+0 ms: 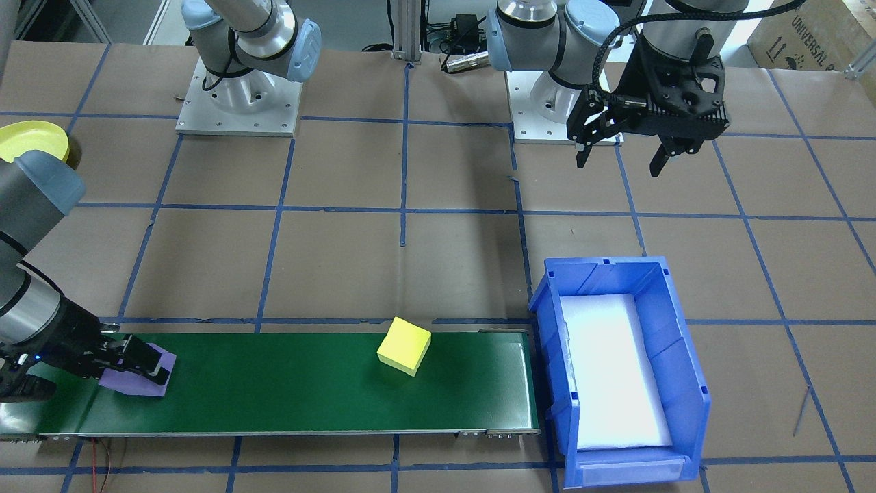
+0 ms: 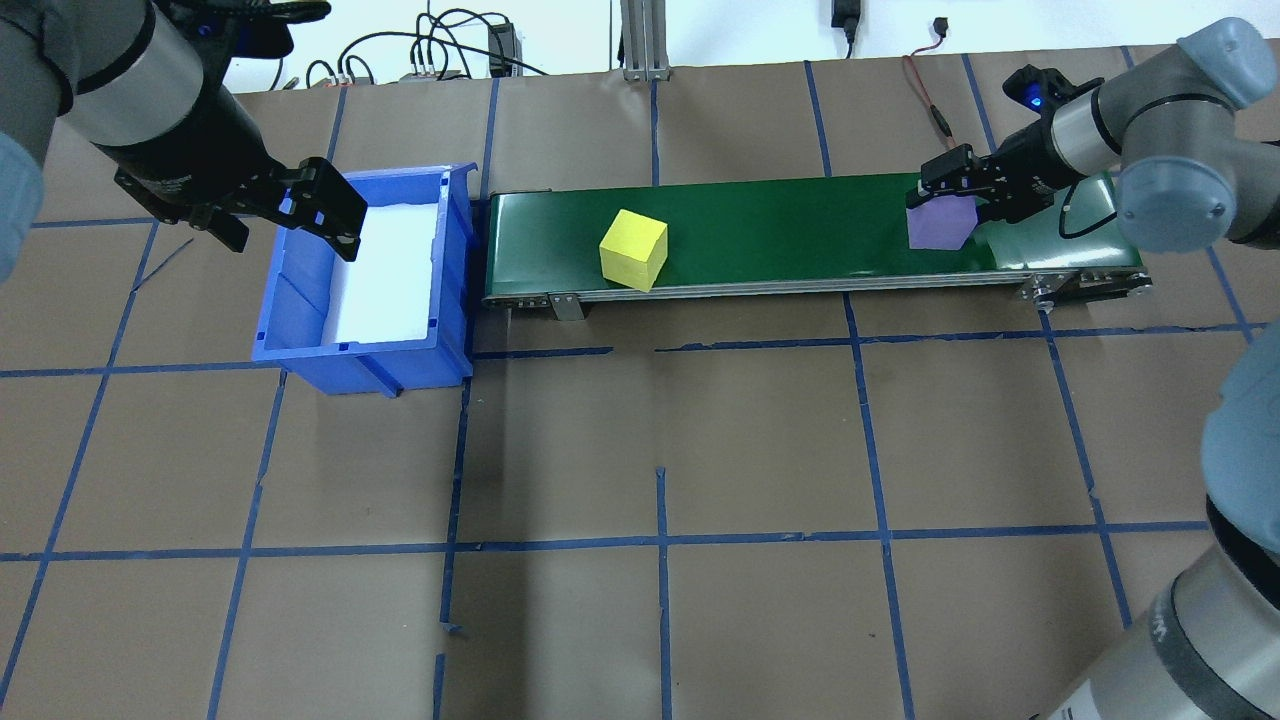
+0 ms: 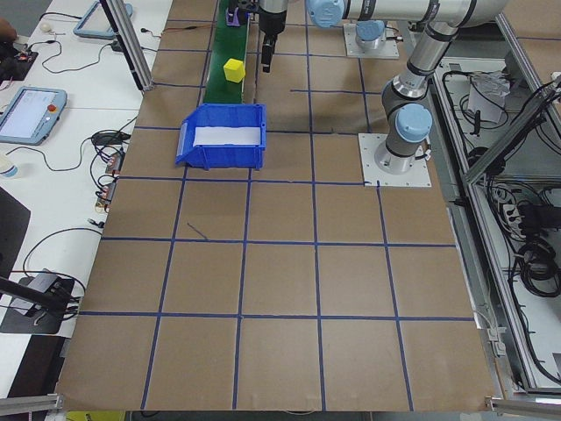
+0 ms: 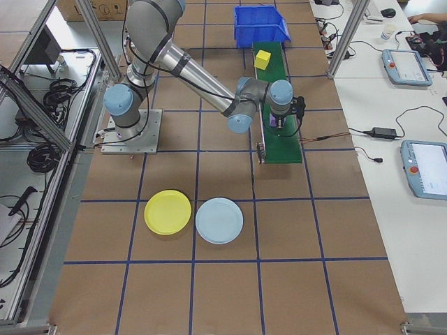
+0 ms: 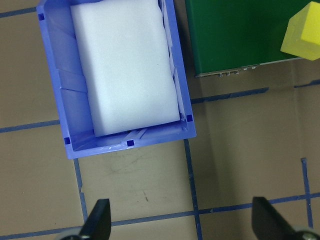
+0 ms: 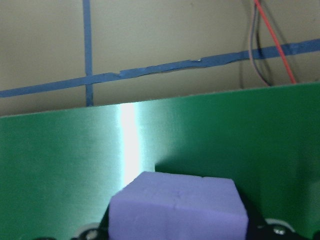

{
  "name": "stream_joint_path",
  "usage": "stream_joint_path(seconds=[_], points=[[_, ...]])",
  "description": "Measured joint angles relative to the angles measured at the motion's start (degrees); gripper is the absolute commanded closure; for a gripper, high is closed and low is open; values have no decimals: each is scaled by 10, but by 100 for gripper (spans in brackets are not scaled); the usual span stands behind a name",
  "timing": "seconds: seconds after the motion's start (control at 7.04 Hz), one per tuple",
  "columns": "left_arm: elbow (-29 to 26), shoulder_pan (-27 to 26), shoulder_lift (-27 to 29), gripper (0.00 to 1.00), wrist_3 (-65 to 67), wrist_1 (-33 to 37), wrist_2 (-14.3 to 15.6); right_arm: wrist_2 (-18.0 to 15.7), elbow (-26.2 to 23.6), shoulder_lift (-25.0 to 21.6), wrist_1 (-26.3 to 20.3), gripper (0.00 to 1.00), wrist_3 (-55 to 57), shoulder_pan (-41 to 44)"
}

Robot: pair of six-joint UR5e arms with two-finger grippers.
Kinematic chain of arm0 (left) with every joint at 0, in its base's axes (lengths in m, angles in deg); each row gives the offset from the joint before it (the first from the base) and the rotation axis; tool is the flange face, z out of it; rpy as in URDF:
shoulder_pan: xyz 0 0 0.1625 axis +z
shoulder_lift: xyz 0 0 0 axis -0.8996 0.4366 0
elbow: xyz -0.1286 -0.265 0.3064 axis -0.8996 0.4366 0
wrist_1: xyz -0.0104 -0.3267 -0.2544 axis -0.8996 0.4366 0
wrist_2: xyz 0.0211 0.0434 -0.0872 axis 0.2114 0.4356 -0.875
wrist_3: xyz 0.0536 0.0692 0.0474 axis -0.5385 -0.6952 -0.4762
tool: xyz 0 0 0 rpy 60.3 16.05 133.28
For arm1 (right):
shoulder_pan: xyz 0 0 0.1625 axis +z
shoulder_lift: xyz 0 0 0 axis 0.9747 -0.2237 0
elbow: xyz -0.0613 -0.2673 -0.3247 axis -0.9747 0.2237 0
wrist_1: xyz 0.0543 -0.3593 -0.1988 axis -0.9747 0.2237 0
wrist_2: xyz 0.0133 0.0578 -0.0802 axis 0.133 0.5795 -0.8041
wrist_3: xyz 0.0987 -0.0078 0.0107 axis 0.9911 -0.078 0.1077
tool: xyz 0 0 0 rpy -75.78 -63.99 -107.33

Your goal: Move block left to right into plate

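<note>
On your left side, your left gripper [image 2: 290, 215] hangs above the near wall of the blue plastic bin [image 2: 300, 345] with the white foam pad [image 2: 385, 275] inside, fingers spread apart and holding nothing; judged from that pose, it is parked clear of the work rather than engaged. Just beside the bin begins the green conveyor belt [image 2: 790, 235], butted end-on to it, presumably so anything riding off falls in. On the belt toward the bin end sits a yellow foam cube [image 2: 633, 250], free and untouched. Further right, near the belt's far end, the purple foam block [image 2: 940, 222] rests on or just above the belt with your right gripper [image 2: 948, 192] clamped on its sides; the wrist view shows the block seated squarely between the fingers. The grip looks firm enough for lifting. The yellow round plate [image 4: 167, 212] and light blue round plate [image 4: 219, 220] lie side by side on the brown paper table [image 2: 660, 450], well apart from the belt, beyond its right end, so the carry remains to be done.
</note>
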Motion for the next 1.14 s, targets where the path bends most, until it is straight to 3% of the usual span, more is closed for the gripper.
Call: stream_joint_path(seconds=[0.28, 0.71, 0.85, 1.14], points=[[4, 2, 0, 0, 0, 1, -2, -27, -1, -21, -11, 77, -13, -23], [7, 3, 0, 0, 0, 1, -3, -32, -13, -86, -102, 73, -88, -125], [7, 3, 0, 0, 0, 1, -3, -55, -18, -106, -150, 73, -155, -174], [7, 4, 0, 0, 0, 2, -2, -128, -26, -115, -184, 72, -319, -268]])
